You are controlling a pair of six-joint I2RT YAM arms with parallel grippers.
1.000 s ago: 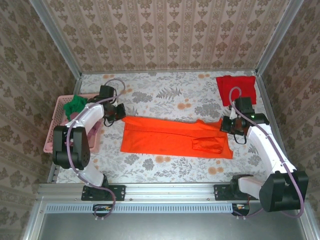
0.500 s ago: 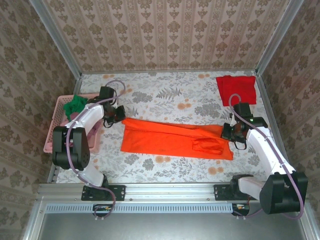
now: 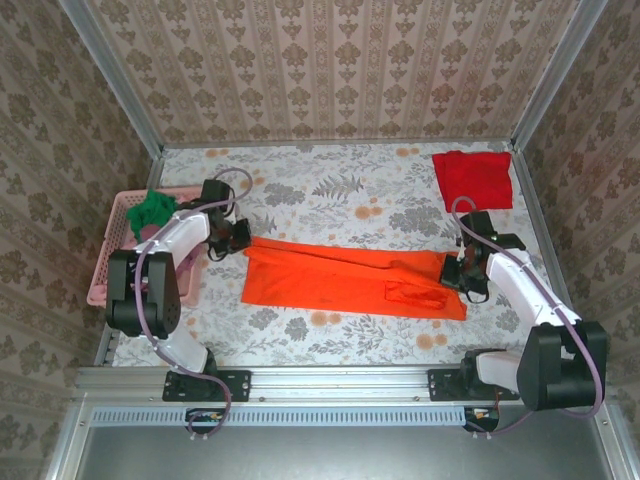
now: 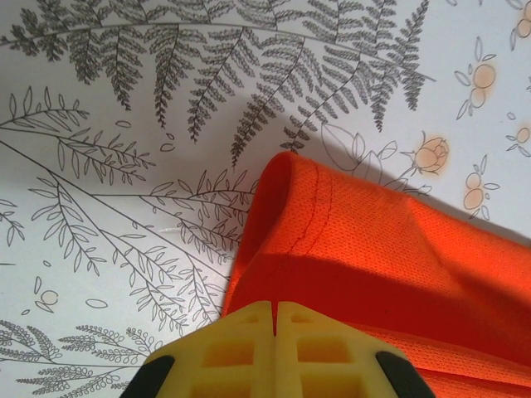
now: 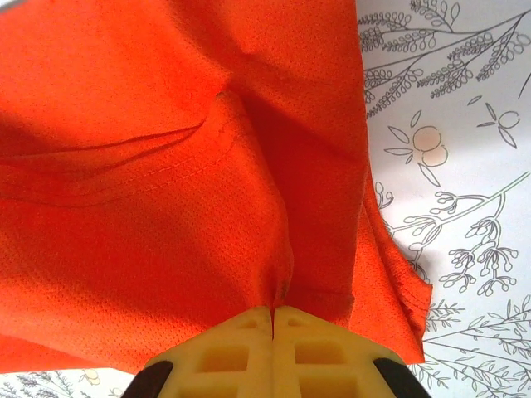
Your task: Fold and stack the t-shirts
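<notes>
Pinching the orange shirt [image 3: 345,280] tight at both ends, left gripper [image 4: 274,319] and right gripper [image 5: 273,319] both closed on it. Holding it long and half folded across the flowery table [image 3: 340,190]. Seeing a red shirt [image 3: 473,178] folded in the far right corner and a green shirt [image 3: 150,208] in the basket [image 3: 112,265], not yet folded. Working inside papered walls.

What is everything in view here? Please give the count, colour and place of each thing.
table: one, white leaf-and-flower print, under everything
walls: three, beige patterned, around the table
basket: one, pink lattice, table's left edge
orange t-shirt: one, bright orange, spread across the middle
red t-shirt: one, deep red, folded, far right corner
green shirt: one, green, bunched in the basket
left pincer: one, yellow, shut on the orange t-shirt's left end
right pincer: one, yellow, shut on its right end
</notes>
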